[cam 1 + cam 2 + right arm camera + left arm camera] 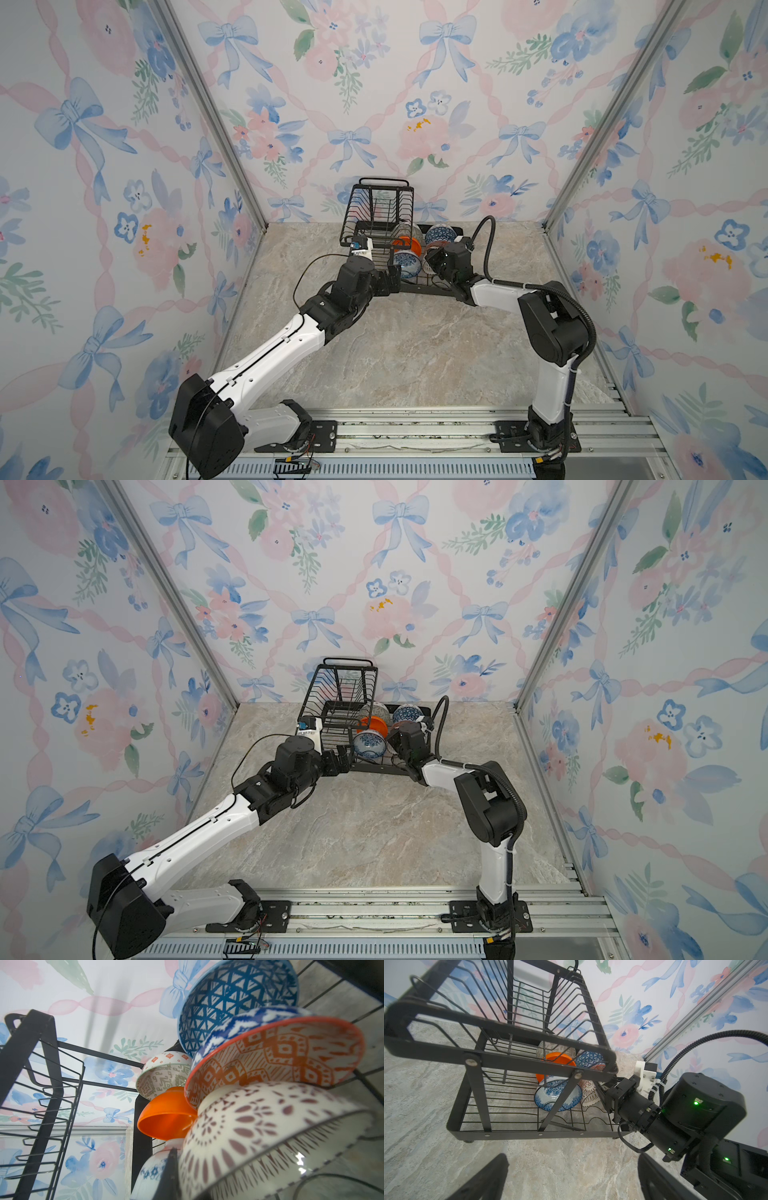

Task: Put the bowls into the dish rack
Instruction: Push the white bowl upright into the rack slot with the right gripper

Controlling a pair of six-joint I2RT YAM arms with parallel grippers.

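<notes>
Floral wallpaper walls in a marbled bench with the black wire dish rack at its far middle. Its lower tray holds the orange bowl, blue-floral bowl, triangle-patterned bowl, pale green bowl, orange-red bowl and lattice bowl. The left gripper hovers before the rack, fingers spread. The right gripper holds the lattice bowl, fingers closed on its wall.

Glossy white links, black joints — one ribbed black cable.
</notes>
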